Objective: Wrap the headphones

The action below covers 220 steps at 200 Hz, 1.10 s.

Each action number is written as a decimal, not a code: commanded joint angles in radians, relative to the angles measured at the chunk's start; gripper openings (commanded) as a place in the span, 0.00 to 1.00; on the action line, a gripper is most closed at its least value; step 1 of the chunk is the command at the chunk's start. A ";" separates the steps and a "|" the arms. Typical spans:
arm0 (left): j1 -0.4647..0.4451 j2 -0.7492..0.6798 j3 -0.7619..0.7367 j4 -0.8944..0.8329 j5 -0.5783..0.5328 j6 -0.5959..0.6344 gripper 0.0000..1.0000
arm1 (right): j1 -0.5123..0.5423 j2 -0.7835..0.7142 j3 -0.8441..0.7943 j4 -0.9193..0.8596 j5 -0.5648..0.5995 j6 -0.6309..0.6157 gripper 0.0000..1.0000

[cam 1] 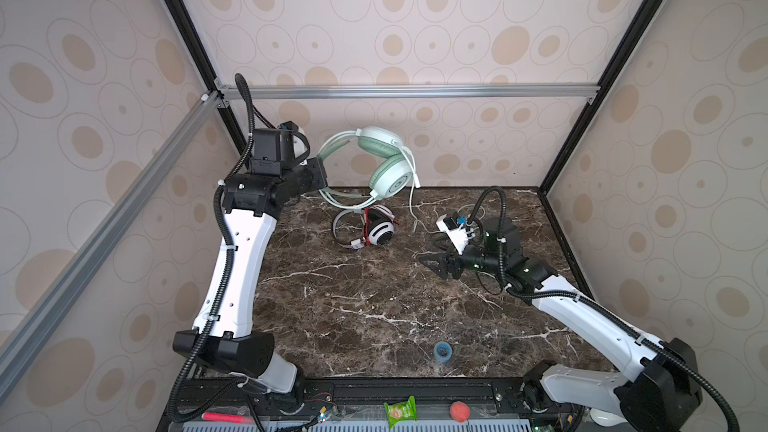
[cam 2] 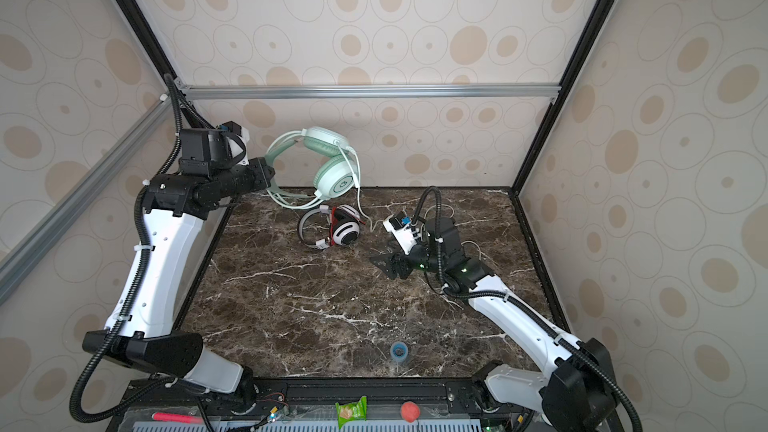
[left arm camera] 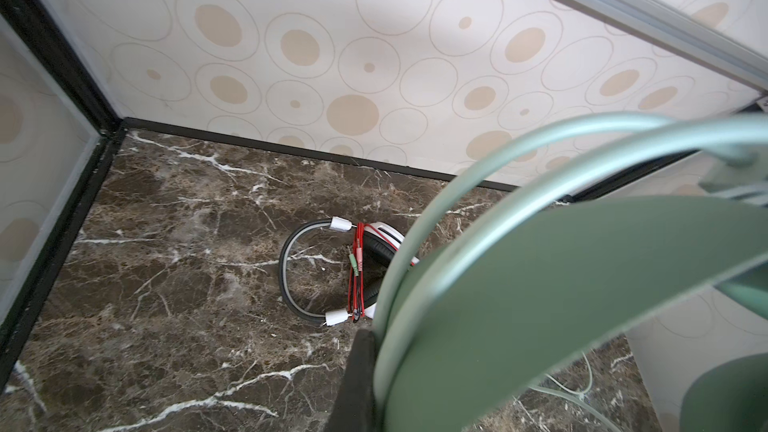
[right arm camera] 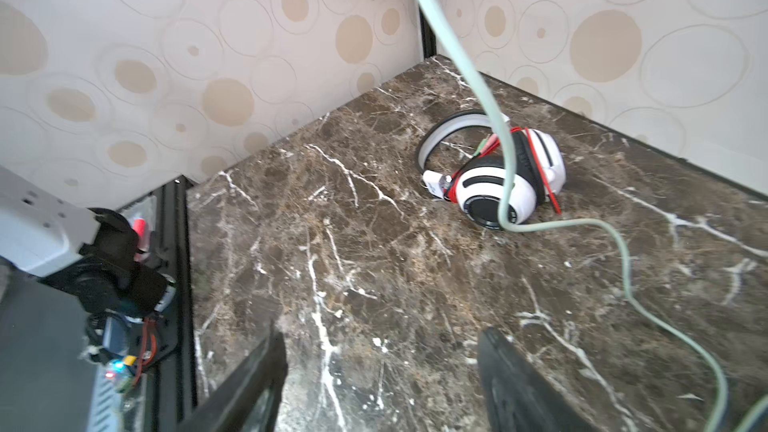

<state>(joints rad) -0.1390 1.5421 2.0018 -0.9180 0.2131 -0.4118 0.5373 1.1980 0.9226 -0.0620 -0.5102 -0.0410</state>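
Headphones (cam 1: 388,164), mint green, hang aloft from the left gripper (cam 1: 321,174), which is clamped on the headband.
Its fingertips hide behind the band, and the wrist view shows only one dark finger (left arm camera: 357,384), cut off. The right gripper (right arm camera: 382,384) gapes empty over the table (cam 1: 353,309). Ahead of it lies the white-and-black pair (right arm camera: 498,184). The pale cable (right arm camera: 505,151) dangles between them, its end lost under the right arm.

Cream walls (cam 1: 415,14) with tan ovals, silver frame rail (cam 1: 407,91), dark veined marble-look tabletop (cam 1: 374,305), soft light, possibly daylight
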 commanded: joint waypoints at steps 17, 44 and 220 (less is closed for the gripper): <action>0.005 0.000 0.095 -0.007 0.165 0.025 0.00 | 0.001 0.064 0.046 0.029 0.082 -0.094 0.80; 0.006 -0.007 0.071 -0.018 0.186 0.024 0.00 | -0.055 0.170 0.073 0.178 0.048 -0.014 0.80; 0.005 -0.047 -0.003 0.052 0.051 -0.116 0.00 | -0.045 0.287 0.190 0.167 -0.007 -0.011 0.00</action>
<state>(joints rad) -0.1390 1.5417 1.9873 -0.9546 0.3237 -0.4515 0.4679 1.5429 1.1275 0.1593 -0.5873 -0.0311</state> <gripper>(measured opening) 0.075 0.054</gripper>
